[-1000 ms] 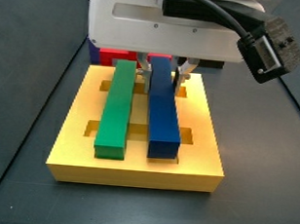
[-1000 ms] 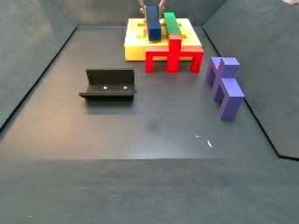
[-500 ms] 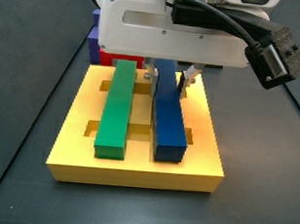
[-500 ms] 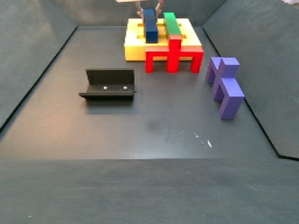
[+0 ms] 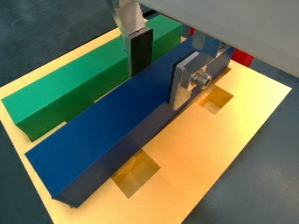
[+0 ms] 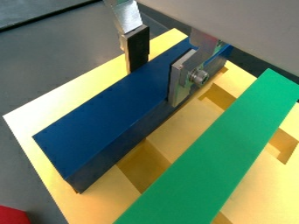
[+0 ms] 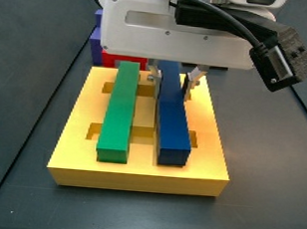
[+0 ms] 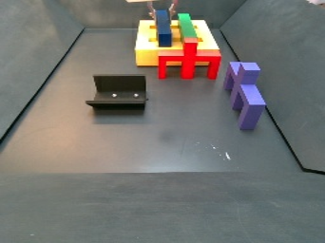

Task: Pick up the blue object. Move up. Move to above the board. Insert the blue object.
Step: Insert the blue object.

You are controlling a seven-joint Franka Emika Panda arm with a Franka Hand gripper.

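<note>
The blue object [image 7: 173,123] is a long dark blue bar. It lies flat on top of the yellow board [image 7: 138,175], parallel to the green bar [image 7: 118,114]. My gripper [image 7: 174,78] is over the bar's far half, one finger on each long side. Both wrist views show the dark pad [image 5: 138,52] and the silver finger plate [image 5: 184,80] against the bar [image 5: 93,131], with no visible gap. The same shows for the gripper [image 6: 160,63] and the bar [image 6: 105,131]. In the far side view the board [image 8: 150,57], the bar [image 8: 165,33] and the gripper [image 8: 162,9] are small at the back.
A red piece [image 8: 188,65] stands at the board's near edge. One purple piece stands to its right. The fixture [image 8: 118,92] stands on the dark floor to the left. The green bar [image 6: 222,149] lies close beside the blue bar.
One second ago the blue bar sat a little higher. The gripper came down with it, but the bar is not yet seated in the board. Nothing has moved in the last half second.
</note>
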